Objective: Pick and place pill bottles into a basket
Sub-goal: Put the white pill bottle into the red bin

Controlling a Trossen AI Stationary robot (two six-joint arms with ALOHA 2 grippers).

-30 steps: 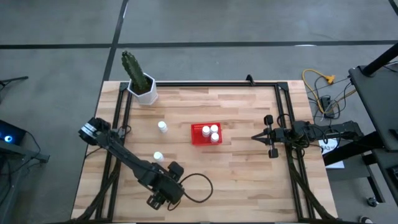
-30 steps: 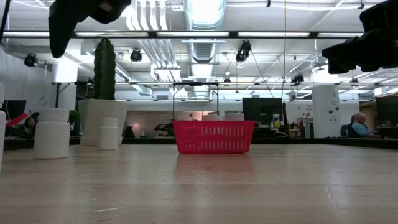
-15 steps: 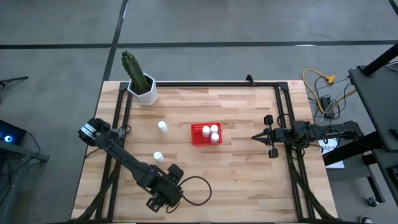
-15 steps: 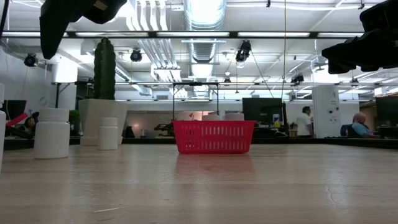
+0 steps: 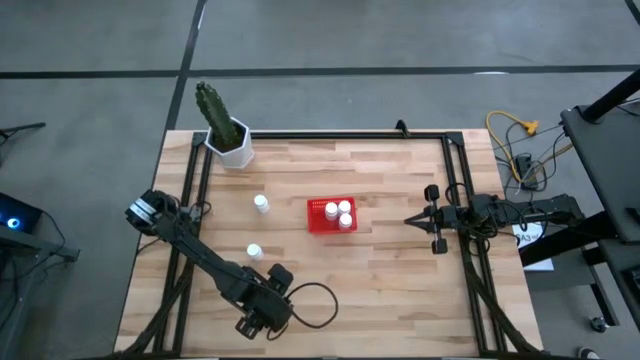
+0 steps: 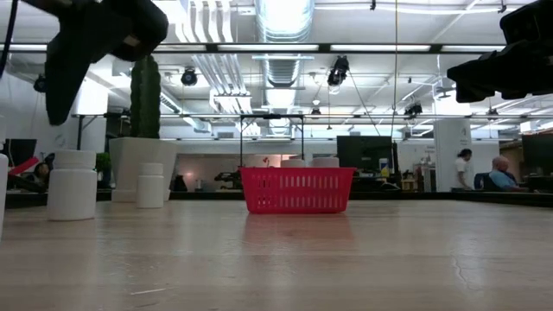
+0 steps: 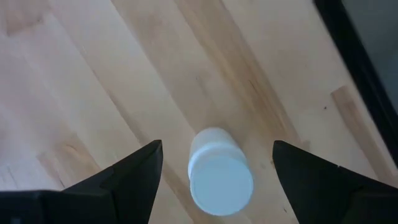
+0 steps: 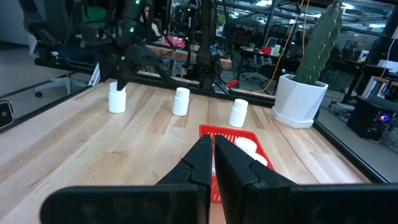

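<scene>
Pill bottles [image 5: 339,213] in two groups: three already standing in the red basket [image 5: 315,222] near the middle of the worktop [image 5: 380,290], three not yet collected. Of the loose ones, one upright bottle [image 5: 261,204] at about 9 o'clock from the basket and a second bottle [image 5: 254,251] at about 8 o'clock, both apart from it. Third bottle [image 7: 219,177] at about 7 o'clock, hidden in the high view under the left hand [image 7: 217,147].

Left hand spread wide, hanging above that third bottle, one finger on each side of the white cap, touching nothing. Right hand [image 5: 408,221] pressed together and empty, waiting at 3 o'clock from the basket.

Step in hand, probably: approach for the fourth pick. Next move, by judgement: straight down to the level of the bottle body, then closing with the cap kept centred; otherwise some risk of tipping so light a bottle.
</scene>
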